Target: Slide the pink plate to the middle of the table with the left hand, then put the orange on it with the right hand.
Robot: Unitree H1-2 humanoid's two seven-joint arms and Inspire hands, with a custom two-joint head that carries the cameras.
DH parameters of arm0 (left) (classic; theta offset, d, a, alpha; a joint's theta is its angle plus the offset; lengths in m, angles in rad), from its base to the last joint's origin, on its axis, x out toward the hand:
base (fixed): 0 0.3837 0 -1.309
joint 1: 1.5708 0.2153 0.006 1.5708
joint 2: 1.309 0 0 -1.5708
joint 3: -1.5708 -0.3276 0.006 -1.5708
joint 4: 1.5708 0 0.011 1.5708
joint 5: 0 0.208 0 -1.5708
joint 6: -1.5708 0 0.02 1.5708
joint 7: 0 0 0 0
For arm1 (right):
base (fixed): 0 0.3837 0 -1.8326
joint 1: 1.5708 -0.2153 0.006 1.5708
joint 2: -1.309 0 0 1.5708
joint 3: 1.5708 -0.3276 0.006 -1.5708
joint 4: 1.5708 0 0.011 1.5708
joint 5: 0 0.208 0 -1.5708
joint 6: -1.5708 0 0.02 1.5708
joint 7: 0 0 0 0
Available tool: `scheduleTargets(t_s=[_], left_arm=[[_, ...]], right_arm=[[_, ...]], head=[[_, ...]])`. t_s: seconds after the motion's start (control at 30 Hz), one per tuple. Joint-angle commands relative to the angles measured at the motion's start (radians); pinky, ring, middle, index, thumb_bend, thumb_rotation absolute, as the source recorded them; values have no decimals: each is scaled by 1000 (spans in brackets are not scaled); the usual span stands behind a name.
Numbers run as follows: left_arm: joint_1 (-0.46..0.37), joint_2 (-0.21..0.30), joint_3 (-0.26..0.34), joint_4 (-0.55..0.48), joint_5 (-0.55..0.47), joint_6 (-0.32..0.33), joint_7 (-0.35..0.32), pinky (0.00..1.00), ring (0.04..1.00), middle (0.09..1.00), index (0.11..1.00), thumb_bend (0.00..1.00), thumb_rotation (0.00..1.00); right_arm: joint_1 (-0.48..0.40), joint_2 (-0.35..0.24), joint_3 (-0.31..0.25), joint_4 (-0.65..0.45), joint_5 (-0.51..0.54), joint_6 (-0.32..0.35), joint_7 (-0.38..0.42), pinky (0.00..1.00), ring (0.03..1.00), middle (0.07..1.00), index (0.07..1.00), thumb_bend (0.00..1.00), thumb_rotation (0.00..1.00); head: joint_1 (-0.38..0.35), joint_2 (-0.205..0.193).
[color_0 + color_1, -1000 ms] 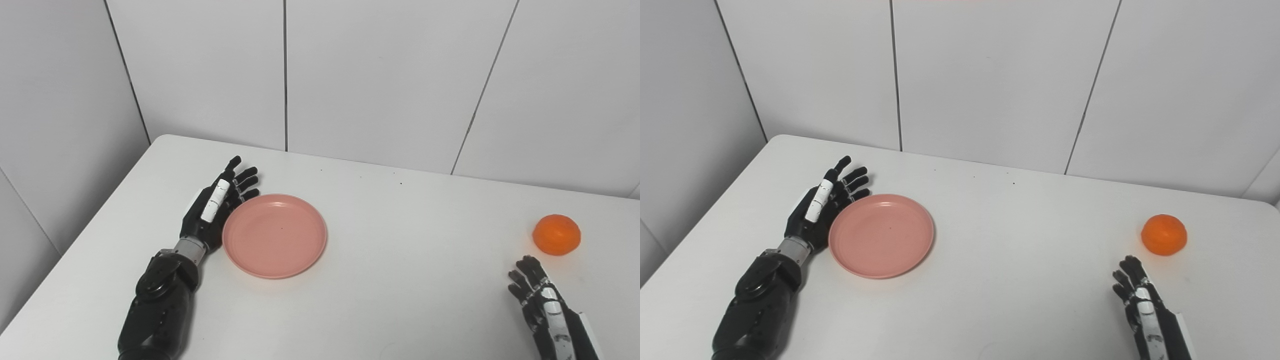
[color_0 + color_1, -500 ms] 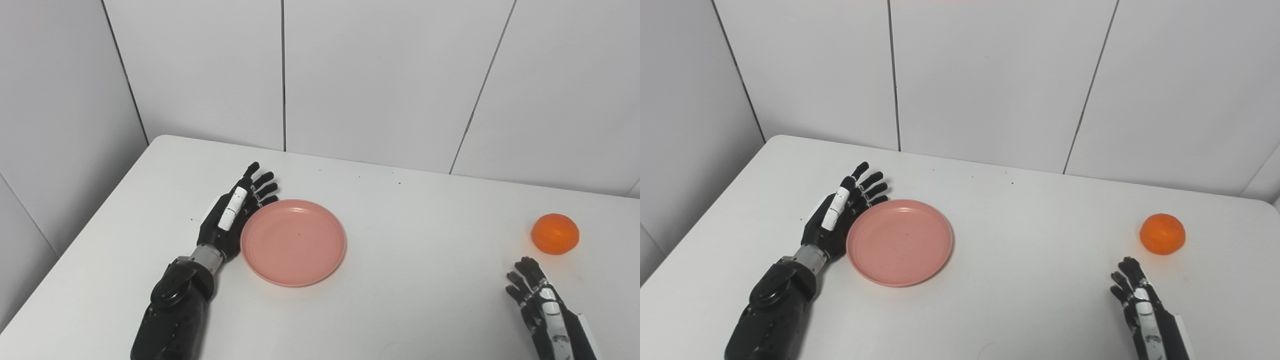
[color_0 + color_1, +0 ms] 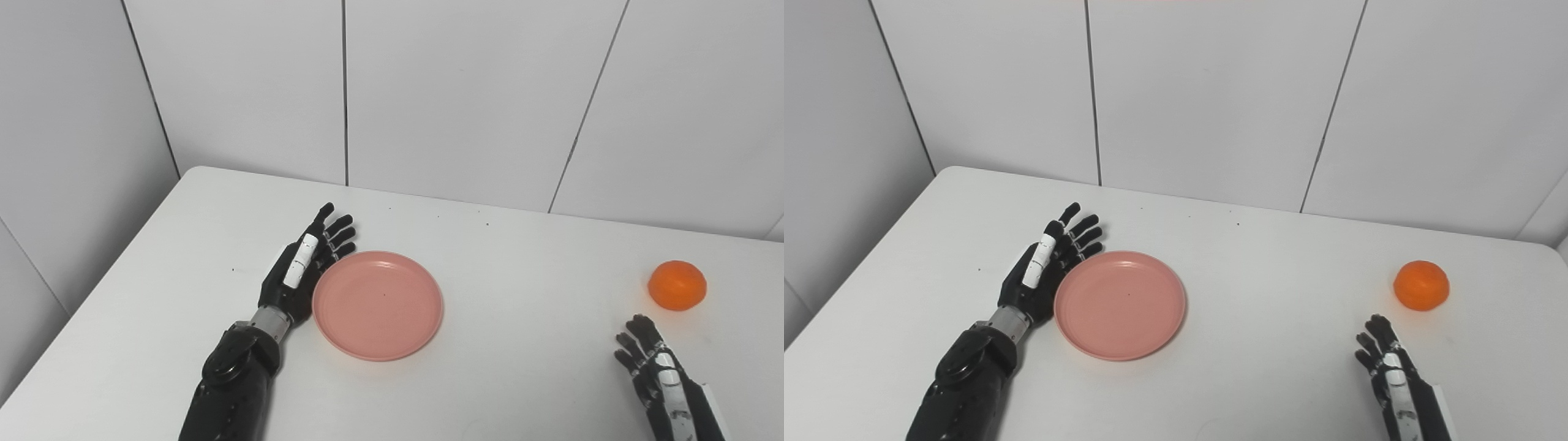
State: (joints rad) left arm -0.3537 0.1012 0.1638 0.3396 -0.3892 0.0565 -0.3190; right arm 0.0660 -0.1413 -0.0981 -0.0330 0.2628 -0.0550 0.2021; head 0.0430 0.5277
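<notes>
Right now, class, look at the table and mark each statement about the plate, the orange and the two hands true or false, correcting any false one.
1. The left hand is flat, fingers apart, against the left edge of the pink plate. True.
2. The orange lies on the plate. False: it sits on the white table, far to the plate's right.
3. The right hand holds the orange. False: it is open, nearer the camera than the fruit, not touching it.
4. The plate is empty. True.
5. The plate is tipped on its rim. False: it lies flat.
</notes>
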Motion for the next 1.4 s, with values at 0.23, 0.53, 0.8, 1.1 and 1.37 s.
scheduleTargets(t_s=[0.23,0.53,0.8,1.1,1.37], left_arm=[[13,-60,-21,12,6,37,38,894,887,883,954,878,685],[25,-84,-56,21,24,28,58,883,894,877,951,832,609],[27,-108,-51,37,13,9,60,876,890,878,944,834,591],[35,-125,-54,33,5,-6,56,900,890,864,954,833,606],[59,-154,-56,-46,-8,23,75,925,910,902,969,829,613]], right_arm=[[86,63,46,36,-10,51,-24,917,918,939,919,757,866],[90,76,63,14,-26,64,-41,921,909,935,916,758,865],[90,90,81,-4,-39,79,-63,905,904,933,909,771,848],[88,101,97,-2,-57,73,-79,902,908,927,913,778,848],[87,110,114,-2,-70,68,-89,912,908,925,910,780,847]], head=[[-19,6],[-51,13],[-91,21],[-124,27],[-172,34]])
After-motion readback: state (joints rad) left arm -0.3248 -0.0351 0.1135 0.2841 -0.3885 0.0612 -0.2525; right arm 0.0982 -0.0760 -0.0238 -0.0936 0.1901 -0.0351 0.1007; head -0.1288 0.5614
